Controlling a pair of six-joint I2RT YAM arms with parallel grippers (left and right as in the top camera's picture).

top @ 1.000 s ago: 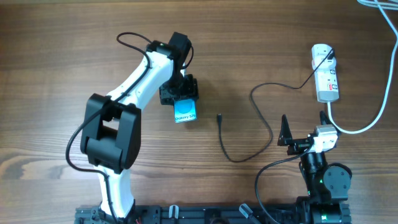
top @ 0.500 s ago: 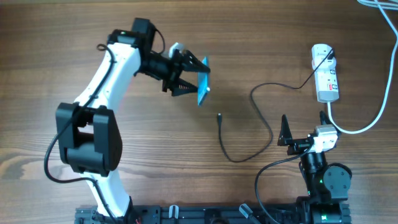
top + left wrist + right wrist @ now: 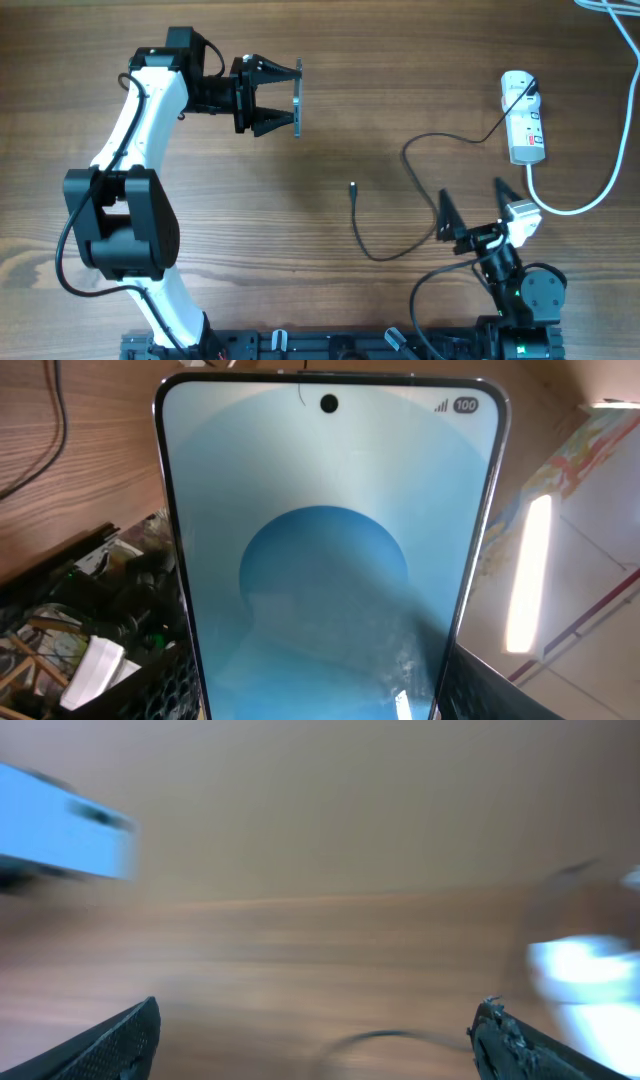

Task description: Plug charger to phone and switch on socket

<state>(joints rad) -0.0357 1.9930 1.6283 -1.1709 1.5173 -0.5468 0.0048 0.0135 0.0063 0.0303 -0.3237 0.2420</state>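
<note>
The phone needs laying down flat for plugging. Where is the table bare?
Bare wood lies between the left arm and the charger's connector tip, and along the top between phone and socket. Crowded: the right side, with charger loops, socket, white cord and right fingers.

1. Table (image 3: 330, 90) — brown wood with a clear grain and a low sheen.
2. Phone (image 3: 330, 560) — glossy glass screen with a bright glint near its lower edge; smooth pale rim with a faint metallic shine.
3. Socket (image 3: 523, 130) — smooth white plastic.
4. Charger (image 3: 406, 152) — thin black cable, matt and rubbery-looking.
5. Left arm (image 3: 150, 110) — smooth white plastic shell, matt black joints.
</note>
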